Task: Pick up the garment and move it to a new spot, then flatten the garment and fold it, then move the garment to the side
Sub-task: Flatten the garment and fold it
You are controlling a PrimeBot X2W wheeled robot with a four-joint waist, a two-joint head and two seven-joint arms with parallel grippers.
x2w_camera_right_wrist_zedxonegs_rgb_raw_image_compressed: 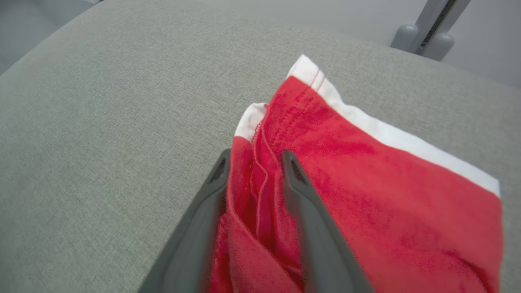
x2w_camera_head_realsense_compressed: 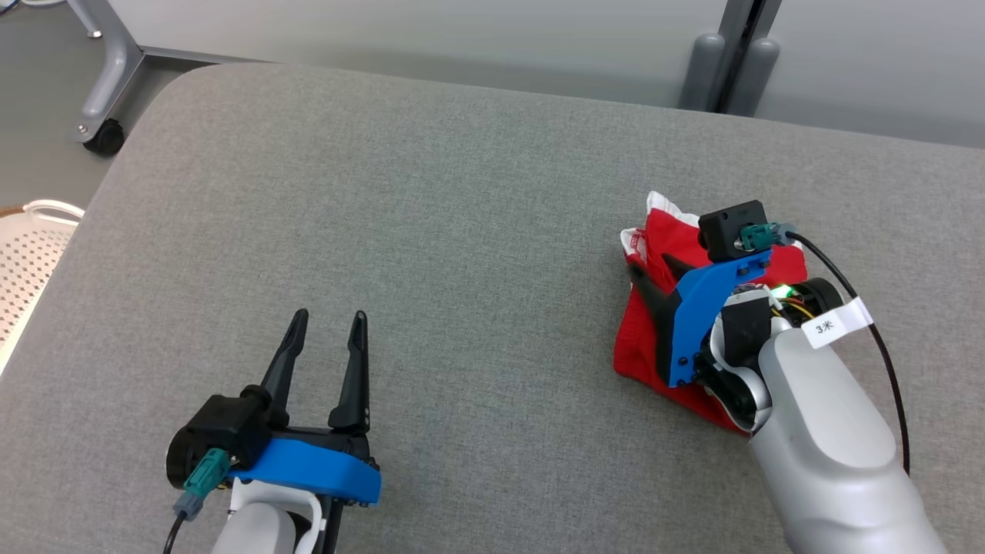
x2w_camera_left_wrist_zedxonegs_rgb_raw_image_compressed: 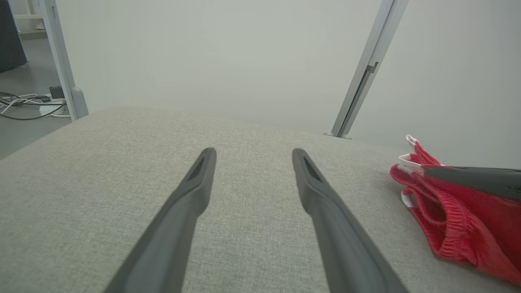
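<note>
garment (x2w_camera_right_wrist_zedxonegs_rgb_raw_image_compressed: 366,171): red knit cloth, soft and matt, ribbed along one edge, with a white cloth trim. worktop (x2w_camera_head_realsense_compressed: 462,231): grey woven fabric, coarse-grained, matt. left gripper (x2w_camera_head_realsense_compressed: 330,315) and right gripper (x2w_camera_head_realsense_compressed: 650,264): dark plastic, smooth, matt. bracket (x2w_camera_head_realsense_compressed: 323,469): blue plastic with a slight sheen. forearm (x2w_camera_head_realsense_compressed: 831,462): pale moulded shell, smooth, satin gloss. label (x2w_camera_head_realsense_compressed: 835,323): white paper. frame leg (x2w_camera_head_realsense_compressed: 115,65): grey painted metal, smooth. basket (x2w_camera_head_realsense_compressed: 23,261): white, perforated, looks plastic.

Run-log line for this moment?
left claw: open, empty, over worktop | right claw: astride red garment fold, grip unclear
</note>
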